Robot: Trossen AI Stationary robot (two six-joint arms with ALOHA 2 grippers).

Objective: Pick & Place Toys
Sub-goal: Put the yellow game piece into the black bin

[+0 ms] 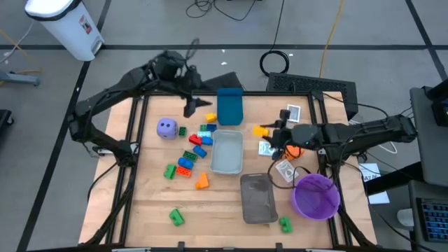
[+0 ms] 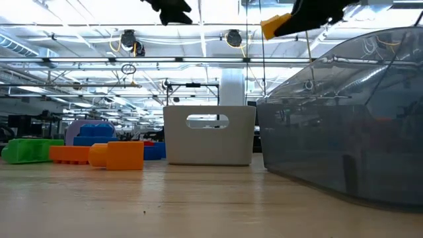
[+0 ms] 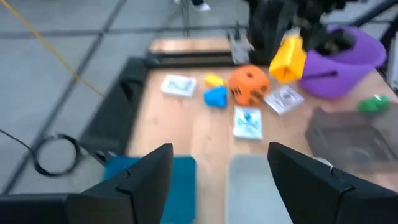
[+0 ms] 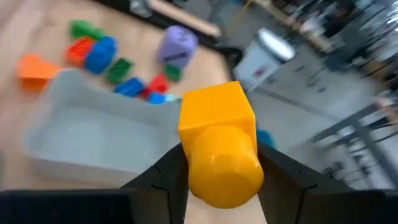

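My right gripper (image 1: 270,131) is shut on a yellow brick (image 4: 217,146) and holds it in the air right of the light grey tray (image 1: 227,150). The orange die (image 3: 249,84) and a blue brick (image 3: 216,96) lie on the table below that arm. My left gripper (image 3: 221,180) hangs open with nothing between its fingers, high over the table's far side beside the blue tray (image 1: 229,105). The purple die (image 1: 166,127) and a cluster of bricks (image 1: 192,150) sit left of the light grey tray. My right gripper pinches the yellow brick between its two fingers, on two opposite sides of its rounded end (image 4: 194,167). The fingers come nearly level from the table's right side, slanting a little down. The brick (image 2: 276,25) sticks out past the fingertips, lifted clear of the table.
A dark grey tray (image 1: 257,198) and the purple bowl (image 1: 316,196) stand at the near right. Cards (image 3: 247,121) lie near the orange die. Single green bricks (image 1: 176,217) (image 1: 285,224) and an orange one (image 1: 201,180) lie toward the near edge.
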